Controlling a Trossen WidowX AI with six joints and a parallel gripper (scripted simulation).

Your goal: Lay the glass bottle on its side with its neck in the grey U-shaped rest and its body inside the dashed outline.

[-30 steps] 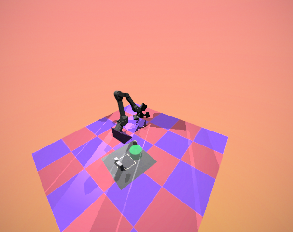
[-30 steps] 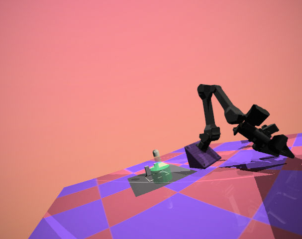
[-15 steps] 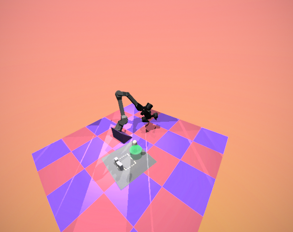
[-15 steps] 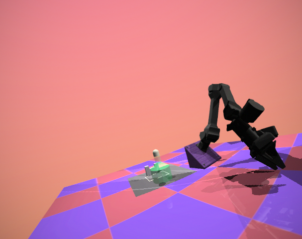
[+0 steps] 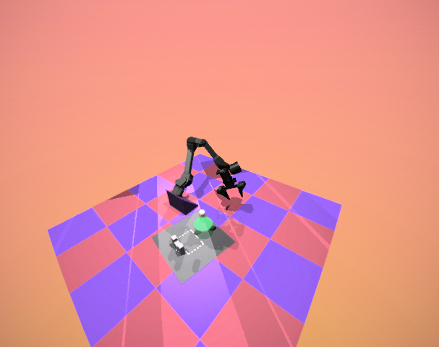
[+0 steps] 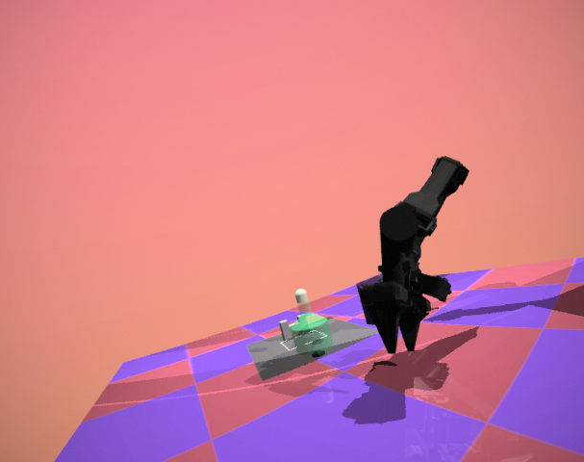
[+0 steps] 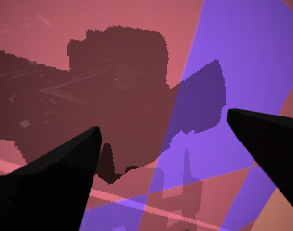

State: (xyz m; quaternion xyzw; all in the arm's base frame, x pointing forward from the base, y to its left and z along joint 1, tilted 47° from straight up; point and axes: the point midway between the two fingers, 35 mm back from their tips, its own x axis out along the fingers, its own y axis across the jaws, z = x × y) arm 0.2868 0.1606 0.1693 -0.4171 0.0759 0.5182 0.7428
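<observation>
Gripper (image 5: 235, 197) (image 6: 401, 350) (image 7: 164, 123): fully spread, nothing held, well apart from the bottle. Glass bottle (image 5: 203, 224) (image 6: 312, 330): upright on the grey mat (image 5: 197, 272) (image 6: 265, 369), beside the dashed outline (image 5: 197, 250) (image 6: 288, 348). Approach should be slow and level, fingers straddling the body before closing gently.

Light: top view bright, pale purple patch at lower centre | Shadows: dark, jagged-edged, from the arm (image 5: 189, 160) (image 6: 398, 223) in exterior view, lower right | Glare: thin pink streaks on checkered floor (image 5: 197, 309) (image 6: 282, 427) (image 7: 243, 58) | Wrist view: dim, large shadow upper left
</observation>
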